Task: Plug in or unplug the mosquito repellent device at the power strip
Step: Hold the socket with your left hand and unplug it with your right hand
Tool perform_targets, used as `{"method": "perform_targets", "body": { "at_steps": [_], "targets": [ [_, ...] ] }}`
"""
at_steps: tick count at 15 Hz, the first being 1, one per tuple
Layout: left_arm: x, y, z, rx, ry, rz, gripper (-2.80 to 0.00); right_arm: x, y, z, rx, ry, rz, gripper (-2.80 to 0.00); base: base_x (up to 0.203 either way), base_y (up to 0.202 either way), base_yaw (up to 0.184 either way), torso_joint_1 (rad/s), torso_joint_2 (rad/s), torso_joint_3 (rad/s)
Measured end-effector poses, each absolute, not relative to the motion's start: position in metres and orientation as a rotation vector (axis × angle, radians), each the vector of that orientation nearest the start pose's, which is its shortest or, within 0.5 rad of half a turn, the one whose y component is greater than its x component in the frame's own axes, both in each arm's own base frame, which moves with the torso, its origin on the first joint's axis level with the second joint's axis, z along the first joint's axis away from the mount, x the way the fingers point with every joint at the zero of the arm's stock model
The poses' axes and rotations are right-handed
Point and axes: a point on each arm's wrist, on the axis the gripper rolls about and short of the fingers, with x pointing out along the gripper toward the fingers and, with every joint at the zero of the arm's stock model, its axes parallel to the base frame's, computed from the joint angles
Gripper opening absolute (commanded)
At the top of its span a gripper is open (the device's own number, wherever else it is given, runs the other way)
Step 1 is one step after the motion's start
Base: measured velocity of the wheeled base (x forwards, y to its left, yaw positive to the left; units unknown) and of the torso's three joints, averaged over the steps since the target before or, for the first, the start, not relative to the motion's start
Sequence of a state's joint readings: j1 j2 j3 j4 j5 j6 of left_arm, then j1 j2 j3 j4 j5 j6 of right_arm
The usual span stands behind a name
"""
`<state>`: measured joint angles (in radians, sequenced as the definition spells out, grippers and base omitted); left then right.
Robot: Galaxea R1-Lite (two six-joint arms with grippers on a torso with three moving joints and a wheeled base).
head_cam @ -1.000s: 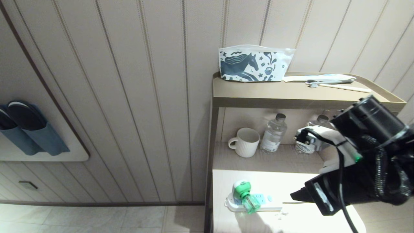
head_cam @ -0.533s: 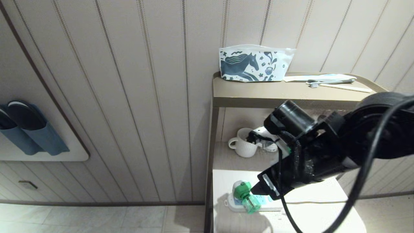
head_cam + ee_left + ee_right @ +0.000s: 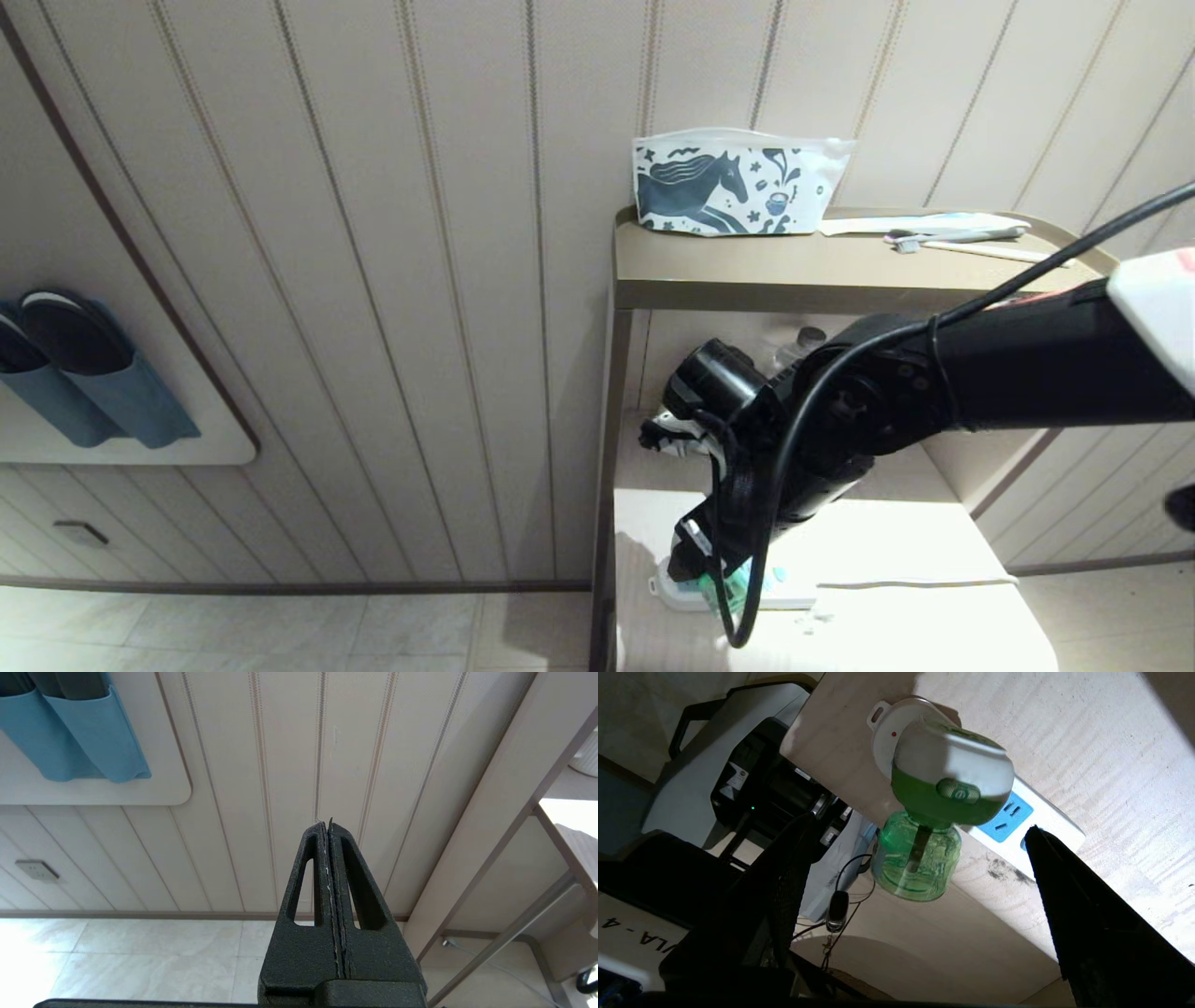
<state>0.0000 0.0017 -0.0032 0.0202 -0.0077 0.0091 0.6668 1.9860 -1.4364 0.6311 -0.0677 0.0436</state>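
**Open jaws over the plugged-in repellent**

My right gripper (image 3: 915, 868) has its fingers spread wide, empty, flanking the mosquito repellent device (image 3: 941, 812) without touching it. It sits plugged into the end socket of the power strip (image 3: 1017, 812), near the table (image 3: 896, 551) edge. I judge it light, rigid, smooth plastic; I'd grip the round head, not the bottle. Its long axis crosses the strip, bottle overhanging the edge. My left gripper (image 3: 331, 858) rests closed, away from the work.

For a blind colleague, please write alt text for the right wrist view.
The right gripper hangs with jaws wide open on either side of the mosquito repellent device, not touching it. The device, with its green liquid bottle, is plugged into the white power strip on a pale wooden surface.
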Motion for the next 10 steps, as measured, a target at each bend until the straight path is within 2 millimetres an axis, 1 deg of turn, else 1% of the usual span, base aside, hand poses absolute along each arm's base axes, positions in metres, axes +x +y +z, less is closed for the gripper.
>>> {"method": "perform_targets", "body": {
  "at_steps": [6,10],
  "targets": [
    [-0.023,0.000,0.074,0.009,0.018,-0.008,-2.80,0.291,0.214,0.133,-0.432,1.165,0.498,0.00,0.000,0.000,0.000,0.000,0.00,0.000],
    [-0.023,0.000,0.074,0.009,0.019,-0.008,-2.80,0.302,0.220,0.123,-0.436,1.177,0.495,0.00,0.000,0.000,0.000,0.000,0.00,0.000]
  ]
}}
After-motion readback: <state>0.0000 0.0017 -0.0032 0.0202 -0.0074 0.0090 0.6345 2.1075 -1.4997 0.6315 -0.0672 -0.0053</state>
